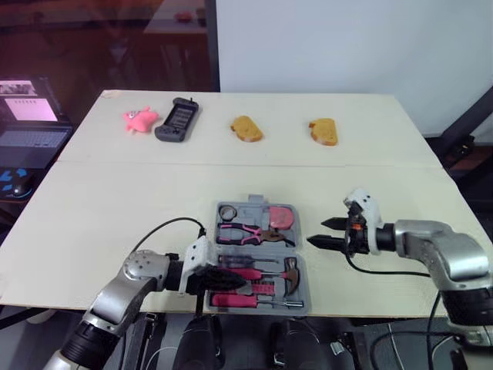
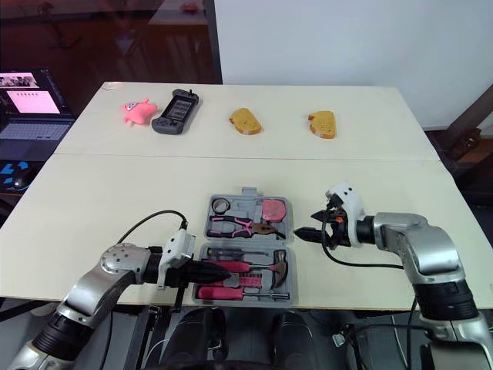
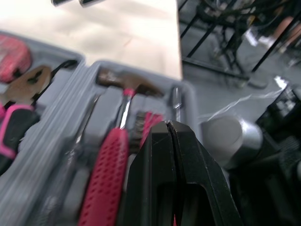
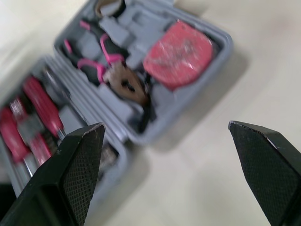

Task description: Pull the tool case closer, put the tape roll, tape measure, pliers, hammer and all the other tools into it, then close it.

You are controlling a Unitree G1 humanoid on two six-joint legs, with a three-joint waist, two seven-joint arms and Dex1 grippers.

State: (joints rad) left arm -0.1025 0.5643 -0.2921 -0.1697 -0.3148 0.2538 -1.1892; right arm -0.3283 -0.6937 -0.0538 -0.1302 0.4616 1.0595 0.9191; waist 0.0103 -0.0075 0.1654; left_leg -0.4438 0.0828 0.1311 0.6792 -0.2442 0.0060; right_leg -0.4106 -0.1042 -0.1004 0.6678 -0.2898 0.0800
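**Case open at table's 6 o'clock; left gripper over it, right gripper beside it**

The left arm is bending at the elbow and coming in from 8 o'clock of the case [image 1: 250,210], forearm low over the table [image 1: 115,200]. The left gripper [image 3: 168,126] is pointing across the case's near half, above the pink handles. Its two black fingers are pressing together with only a hairline seam between them, and nothing is showing in the grip. Whether the tips are touching the tools cannot be told.

The right arm is lying level, forearm pointing toward 9 o'clock. The right gripper [image 1: 317,232] is sitting just beside the case at its 3 o'clock, fingers spread wide with nothing between them; their inner pads are showing a fine knurled pattern.

The case is grey moulded plastic, lying open flat in two halves. The far half is holding a ring-shaped tape roll [image 1: 227,211], a rounded red tape measure [image 1: 281,217] and pink-gripped pliers [image 1: 246,233]. The near half is holding a hammer [image 1: 289,271] with a dull metal head, plus screwdrivers [image 1: 243,300].

At 12 o'clock, well apart, a pink toy [image 1: 139,119], a black controller [image 1: 177,119] and two bread pieces [image 1: 246,128] are lying.
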